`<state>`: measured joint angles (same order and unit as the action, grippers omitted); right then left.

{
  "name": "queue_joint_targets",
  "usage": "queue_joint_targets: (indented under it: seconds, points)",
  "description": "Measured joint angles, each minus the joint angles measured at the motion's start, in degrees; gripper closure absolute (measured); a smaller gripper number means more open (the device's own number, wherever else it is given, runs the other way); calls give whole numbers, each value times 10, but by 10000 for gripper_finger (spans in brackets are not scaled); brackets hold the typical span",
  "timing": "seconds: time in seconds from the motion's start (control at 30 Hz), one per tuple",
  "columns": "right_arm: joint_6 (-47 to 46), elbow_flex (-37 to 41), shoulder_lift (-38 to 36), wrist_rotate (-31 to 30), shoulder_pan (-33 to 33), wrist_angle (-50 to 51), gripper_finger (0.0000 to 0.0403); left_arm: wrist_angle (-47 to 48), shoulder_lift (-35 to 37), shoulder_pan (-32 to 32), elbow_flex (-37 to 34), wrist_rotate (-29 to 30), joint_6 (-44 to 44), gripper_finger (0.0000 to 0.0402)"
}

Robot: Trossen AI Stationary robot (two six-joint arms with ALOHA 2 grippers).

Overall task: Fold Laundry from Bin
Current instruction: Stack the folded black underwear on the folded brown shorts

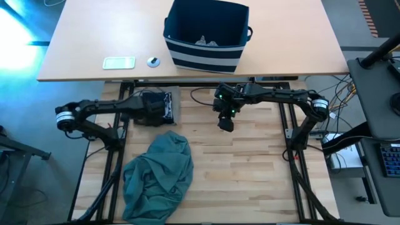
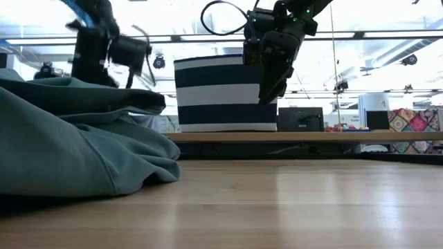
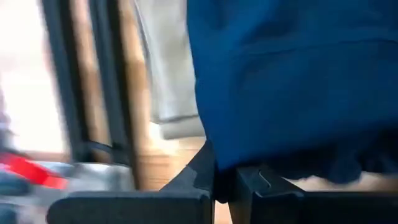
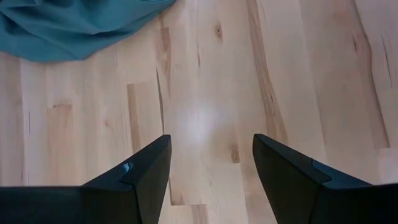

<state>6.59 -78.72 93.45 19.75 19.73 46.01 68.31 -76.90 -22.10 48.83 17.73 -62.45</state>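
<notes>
From above, we see the left gripper (image 1: 164, 106) at the table's ten o'clock, its fingers clamped on the navy garment (image 1: 167, 105), which lies folded at the far edge of the wooden work table (image 1: 250, 175). The teal-green garment (image 1: 159, 175) sprawls at seven o'clock, its long axis running from near to far, and hangs over the near edge. The striped bin (image 1: 205, 34) stands at twelve o'clock on the far desk, with small grey pieces (image 1: 206, 42) inside. The right gripper (image 1: 225, 122) hovers near centre, fingers apart and empty.

At table level, we find the teal cloth heaped at nine o'clock, with the bin behind it.

Through the left wrist camera, navy fabric (image 3: 292, 81) is pinched between the closed fingers.

Through the right wrist camera, the open fingers (image 4: 146, 171) frame bare wood.

We judge that the pinch may catch only an edge, so the navy garment could slip or drag off the far edge once lifted. The overhanging teal cloth could also slide off the table.
</notes>
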Motion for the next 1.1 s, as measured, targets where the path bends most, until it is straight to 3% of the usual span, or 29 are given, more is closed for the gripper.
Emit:
queue_joint_targets:
  seconds: [0.13,0.27,0.43,0.63,0.77,0.87,1.0,1.1]
  points:
    - [8,0,0,0,-1,-6,184,31,-8,-15,82,10,172,397]
    - [5,0,0,1,-2,-22,184,41,-53,-17,113,8,310,397]
    - [-10,0,0,0,-6,-15,184,48,-126,-16,114,-44,371,371]
    - [-15,0,0,0,-14,-14,184,120,-160,-13,140,-52,398,277]
    - [-19,0,0,-2,-16,-16,184,128,-112,-12,173,-14,419,207]
    - [-25,0,0,-2,-16,-17,184,52,-53,-5,175,24,472,171]
    - [-25,0,0,-3,-16,-17,184,-63,8,8,138,0,612,156]
    - [-30,0,0,-3,-16,-17,184,-90,27,13,106,-27,688,160]
